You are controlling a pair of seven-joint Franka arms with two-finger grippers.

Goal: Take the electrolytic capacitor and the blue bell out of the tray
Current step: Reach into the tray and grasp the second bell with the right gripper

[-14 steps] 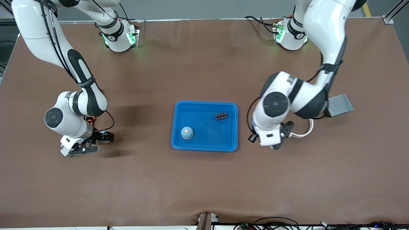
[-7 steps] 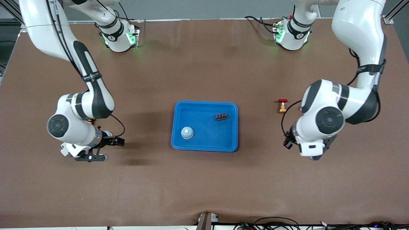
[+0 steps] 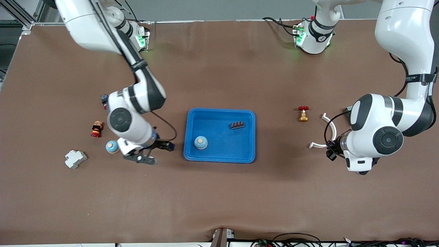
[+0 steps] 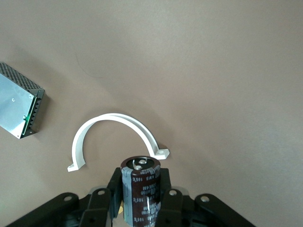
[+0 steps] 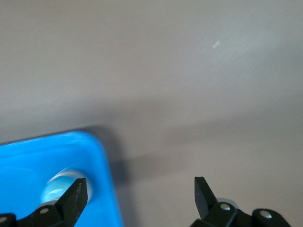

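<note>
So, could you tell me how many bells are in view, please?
2: one bell in the blue tray; another bell on the table toward the right arm's end, beside the right gripper.

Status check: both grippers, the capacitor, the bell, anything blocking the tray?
Left gripper shut on capacitor, over bare table by white clamp. Right gripper open, empty, beside blue tray. One bell in tray, another bell outside. Tray approach unobstructed.
</note>
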